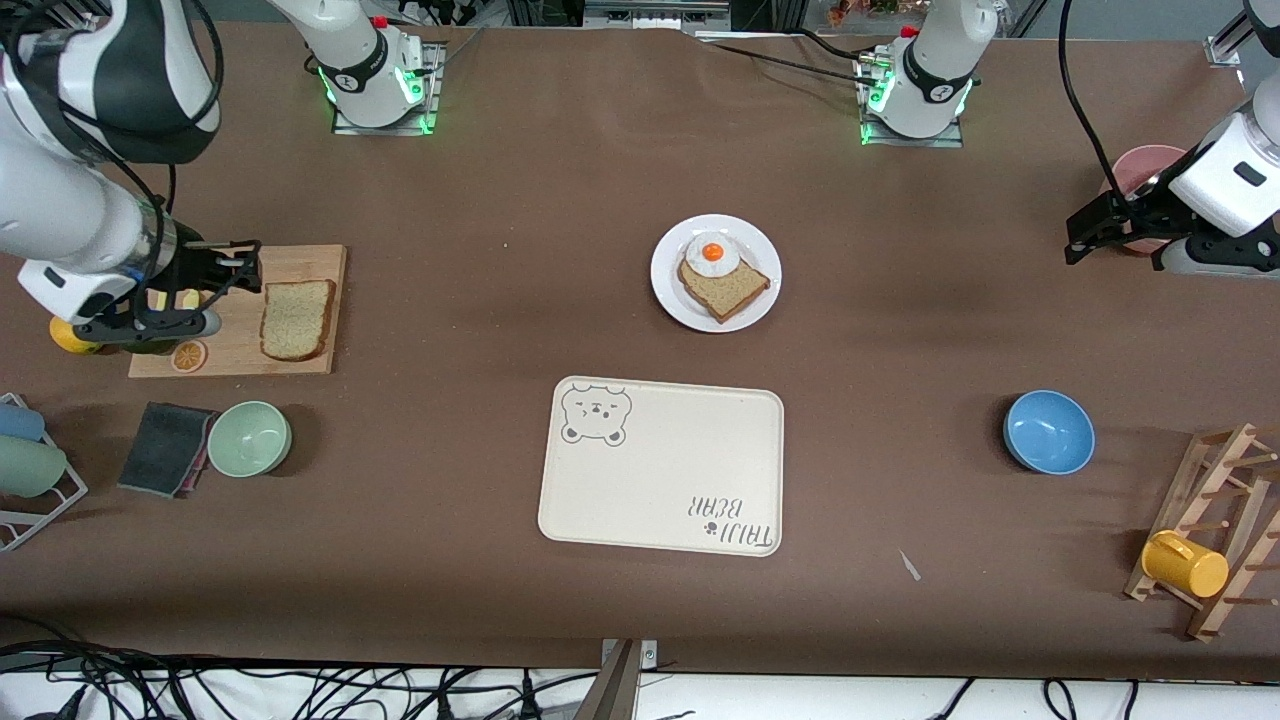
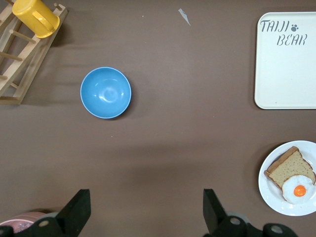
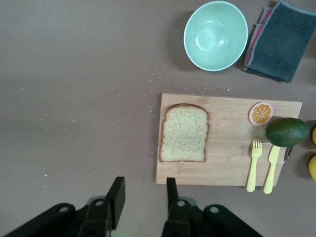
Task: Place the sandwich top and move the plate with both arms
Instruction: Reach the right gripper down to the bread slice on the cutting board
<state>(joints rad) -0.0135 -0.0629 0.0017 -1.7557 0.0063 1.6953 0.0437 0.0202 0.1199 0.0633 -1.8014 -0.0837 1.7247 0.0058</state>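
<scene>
The sandwich top, a speckled brown bread slice, lies flat on a wooden cutting board at the right arm's end of the table. My right gripper hangs over the board's edge beside the slice. Its jaws are narrowed but apart, with nothing between them. The white plate sits mid-table and carries a smaller bread slice with a fried egg on it. My left gripper waits wide open and empty over bare table at the left arm's end.
The board also holds an orange slice, an avocado and yellow cutlery. A green bowl and dark cloth lie nearer the camera. A cream bear tray, blue bowl, mug rack and pink bowl are also out.
</scene>
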